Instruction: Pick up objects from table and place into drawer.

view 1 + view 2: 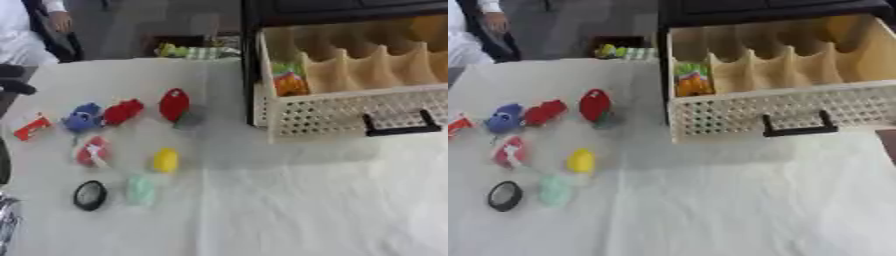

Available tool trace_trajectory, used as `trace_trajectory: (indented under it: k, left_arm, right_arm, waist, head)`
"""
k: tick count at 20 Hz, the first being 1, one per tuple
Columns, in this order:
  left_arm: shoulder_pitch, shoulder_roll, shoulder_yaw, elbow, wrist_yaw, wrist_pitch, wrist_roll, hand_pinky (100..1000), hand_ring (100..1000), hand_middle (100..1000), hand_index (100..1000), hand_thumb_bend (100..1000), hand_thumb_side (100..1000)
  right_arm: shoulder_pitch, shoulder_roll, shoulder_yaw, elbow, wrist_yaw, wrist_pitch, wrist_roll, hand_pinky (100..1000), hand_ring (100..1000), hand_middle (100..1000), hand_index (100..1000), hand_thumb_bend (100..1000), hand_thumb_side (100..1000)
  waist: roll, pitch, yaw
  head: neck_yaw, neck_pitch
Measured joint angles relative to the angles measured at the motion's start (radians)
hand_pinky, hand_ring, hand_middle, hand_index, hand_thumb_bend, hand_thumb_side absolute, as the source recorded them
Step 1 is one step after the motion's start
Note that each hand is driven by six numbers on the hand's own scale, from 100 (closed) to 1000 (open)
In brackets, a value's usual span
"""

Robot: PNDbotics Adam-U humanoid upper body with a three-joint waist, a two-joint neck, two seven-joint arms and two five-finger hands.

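Left eye view shows the loose things clustered on the left half of the worktop (289, 210), well apart from the open drawer (350, 117) at the upper right; the coming move is judged to turn on that split, every item having to be carried rightward and away from the robot to reach the compartments. A red oval thing (174, 104) stands nearest the drawer, its long axis running roughly away from the robot; beside it lie a smaller red thing (123, 111) and a blue thing (83, 117); nearer the robot are a yellow thing (165, 160), a pale green thing (140, 190), a black round thing (90, 195), a red-and-white thing (93, 151) and, at the far left, a red packet (32, 127). One orange and green item (290, 80) is already seen in the leftmost compartment of the drawer. A dark robot hand is shown only in part at the left edge of the left eye view, so its state cannot be told; a silvery shape at the lower left edge of the left eye view is cut off and cannot be identified. By position alone, the left arm is judged the nearer to the cluster. What the small things actually are is hard to make out.
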Motion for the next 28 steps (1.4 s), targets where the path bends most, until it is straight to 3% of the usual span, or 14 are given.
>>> trace_trajectory:
  k: [3,4,8,10,12,19,21,28]
  left_arm:
    - [-0.019,0.075,0.006,0.000,-0.046,0.026,0.017,484,600,655,805,100,728]
    - [-0.026,0.111,0.007,0.000,-0.067,0.045,0.025,483,601,653,805,100,703]
    - [-0.064,0.227,-0.002,0.000,-0.143,0.143,0.037,487,610,665,803,100,734]
    - [-0.079,0.266,-0.013,0.000,-0.174,0.190,0.023,488,615,672,810,100,734]
    - [-0.092,0.303,-0.024,0.000,-0.200,0.229,-0.004,497,624,683,824,100,717]
    - [-0.137,0.439,-0.059,0.009,-0.276,0.323,-0.159,525,660,715,910,100,724]
    - [-0.154,0.469,-0.072,0.037,-0.280,0.326,-0.212,536,673,724,961,100,724]
    - [-0.206,0.524,-0.107,0.141,-0.322,0.289,-0.368,572,719,759,986,100,739]
  right_arm:
    - [0.009,0.004,0.001,0.000,-0.045,-0.045,-0.061,470,253,264,580,125,863]
    - [0.012,0.004,0.012,0.000,-0.061,-0.065,-0.125,496,272,285,589,122,870]
    - [0.020,0.002,0.143,0.000,-0.048,-0.164,-0.532,526,300,310,594,124,865]
    - [0.020,0.002,0.195,0.000,-0.011,-0.199,-0.666,524,302,311,594,125,866]
    - [0.020,0.003,0.225,0.000,0.022,-0.220,-0.736,520,303,312,592,123,865]
    - [0.020,0.010,0.253,0.000,0.073,-0.254,-0.801,520,308,317,591,123,870]
    - [0.020,0.013,0.253,0.000,0.078,-0.260,-0.803,519,310,318,591,122,872]
    - [0.025,0.028,0.253,0.000,0.082,-0.273,-0.804,520,311,318,591,121,873]
  waist:
    - [0.005,0.000,0.000]
    - [0.005,0.000,0.000]
    - [0.005,0.006,0.008]
    - [0.005,0.008,0.006]
    - [0.006,0.009,0.003]
    - [0.017,0.009,-0.018]
    - [0.018,0.008,-0.025]
    - [0.033,0.005,-0.055]
  head:
    - [-0.007,0.000]
    - [-0.008,0.000]
    - [-0.017,-0.001]
    - [-0.020,-0.002]
    - [-0.020,-0.002]
    - [-0.016,-0.001]
    - [-0.012,0.001]
    - [0.015,0.018]
